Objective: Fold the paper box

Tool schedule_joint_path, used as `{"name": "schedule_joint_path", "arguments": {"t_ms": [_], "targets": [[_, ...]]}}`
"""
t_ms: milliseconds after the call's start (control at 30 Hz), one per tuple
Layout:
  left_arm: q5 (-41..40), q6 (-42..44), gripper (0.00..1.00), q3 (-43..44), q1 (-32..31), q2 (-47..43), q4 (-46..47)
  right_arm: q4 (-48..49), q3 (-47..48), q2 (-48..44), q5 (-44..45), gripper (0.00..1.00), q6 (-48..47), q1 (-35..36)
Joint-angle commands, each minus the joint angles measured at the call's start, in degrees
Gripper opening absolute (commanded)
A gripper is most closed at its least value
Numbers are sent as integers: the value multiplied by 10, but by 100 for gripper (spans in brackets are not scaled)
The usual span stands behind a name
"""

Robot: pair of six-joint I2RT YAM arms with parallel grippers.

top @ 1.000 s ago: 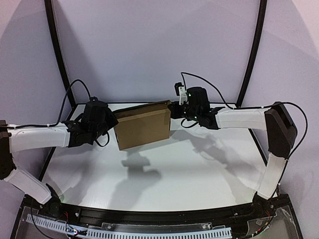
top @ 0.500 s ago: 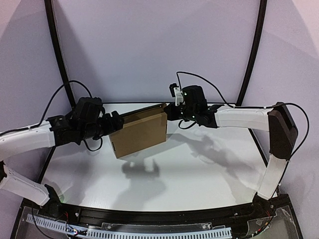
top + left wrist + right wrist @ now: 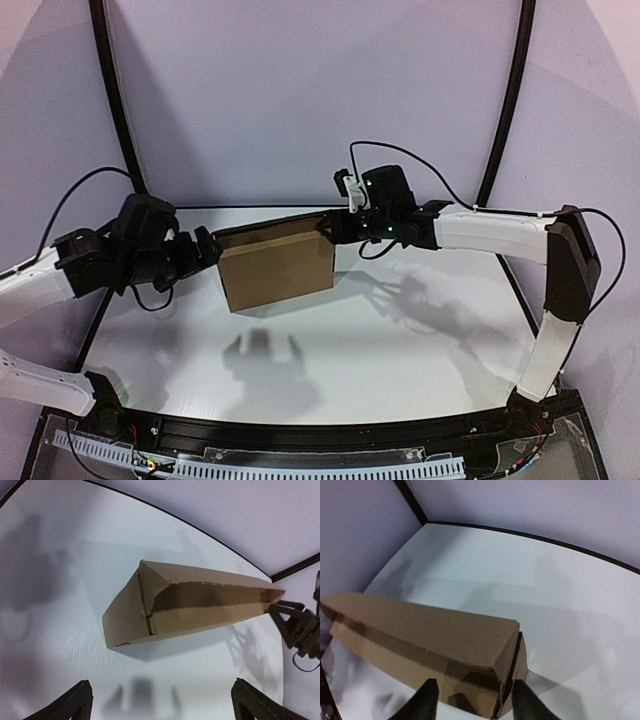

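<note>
Top external: right gripper (image 3: 330, 228) straddles paper box (image 3: 277, 268) end; left gripper (image 3: 208, 248) wide, clear. Cardboard looks light, stiff; I'd grab edges.

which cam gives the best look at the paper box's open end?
Left wrist: the paper box is seen end-on, with the lid gaping and the side-flap seam exposed. Top external shows its long front side and partly open top. Right wrist shows one corner, straddled by the right gripper.

Robotics lab test cell, white table (image 3: 400, 340), plain lilac backdrop (image 3: 300, 100), curved black frame poles (image 3: 115, 110)
</note>
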Motion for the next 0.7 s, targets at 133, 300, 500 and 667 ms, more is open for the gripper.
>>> {"name": "schedule_joint_path", "arguments": {"t_ms": [133, 300, 500, 667], "targets": [[-39, -25, 99, 57, -3, -28, -30, -112, 39, -45, -40, 84, -33, 8], [-99, -50, 99, 118, 3, 1, -89, -127, 61, -69, -37, 98, -23, 7], [-25, -66, 99, 135, 87, 45, -75, -175, 137, -46, -20, 98, 62, 1], [18, -76, 99, 132, 118, 89, -38, -216, 212, 20, -8, 98, 112, -19]]}}
